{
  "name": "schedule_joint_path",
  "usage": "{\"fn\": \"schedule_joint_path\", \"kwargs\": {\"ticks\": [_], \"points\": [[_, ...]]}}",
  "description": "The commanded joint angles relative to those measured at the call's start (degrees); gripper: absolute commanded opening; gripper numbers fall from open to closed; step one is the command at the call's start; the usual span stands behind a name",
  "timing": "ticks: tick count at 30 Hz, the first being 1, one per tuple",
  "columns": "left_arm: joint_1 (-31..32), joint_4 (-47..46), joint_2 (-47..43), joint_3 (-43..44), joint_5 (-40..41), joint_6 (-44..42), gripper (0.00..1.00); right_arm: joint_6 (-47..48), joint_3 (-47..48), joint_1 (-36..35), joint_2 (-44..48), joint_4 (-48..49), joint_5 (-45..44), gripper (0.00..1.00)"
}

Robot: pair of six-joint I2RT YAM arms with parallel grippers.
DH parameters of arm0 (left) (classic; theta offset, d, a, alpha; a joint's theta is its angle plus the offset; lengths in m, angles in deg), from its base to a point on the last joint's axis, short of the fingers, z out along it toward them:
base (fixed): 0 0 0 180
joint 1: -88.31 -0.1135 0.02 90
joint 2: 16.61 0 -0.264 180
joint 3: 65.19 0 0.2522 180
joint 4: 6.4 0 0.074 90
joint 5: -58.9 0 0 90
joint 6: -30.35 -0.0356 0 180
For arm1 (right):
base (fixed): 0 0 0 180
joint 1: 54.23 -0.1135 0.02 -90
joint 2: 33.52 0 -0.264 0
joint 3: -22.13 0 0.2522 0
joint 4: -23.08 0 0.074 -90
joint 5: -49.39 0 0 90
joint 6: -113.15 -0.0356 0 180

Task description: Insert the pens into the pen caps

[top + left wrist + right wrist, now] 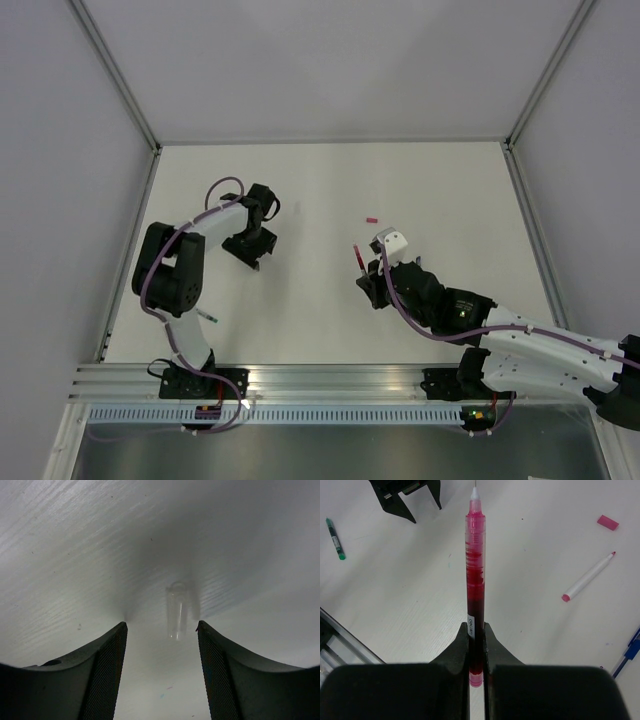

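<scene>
Right pincer (476, 626) clamps red pen (475, 555); left pincer (161, 624) straddles clear cap (176, 612).

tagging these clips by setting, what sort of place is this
Likely a robot lab work cell: a white table boxed in by plain panels, two robot arms bolted to a metal rail, pens lying about.
</scene>
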Motion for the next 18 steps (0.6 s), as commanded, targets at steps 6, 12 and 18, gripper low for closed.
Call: {"fn": "schedule_joint_path", "kwargs": {"ticks": [6, 12, 18], "points": [[-0.59, 0.94, 4.17, 2.73, 2.12, 1.58, 0.63, 1.32, -0.31, -0.18, 0.53, 1.41, 0.36, 0.0], [-0.59, 1.12, 5.75, 3.08, 2.47, 0.79, 0.55, 1.24, -0.4, -0.18, 0.7, 1.49, 0.54, 0.0], [-0.59, 1.04, 6.46, 1.68, 3.26, 0.26, 0.52, 1.32, -0.66, -0.27, 1.14, 1.58, 0.89, 0.0]]}}
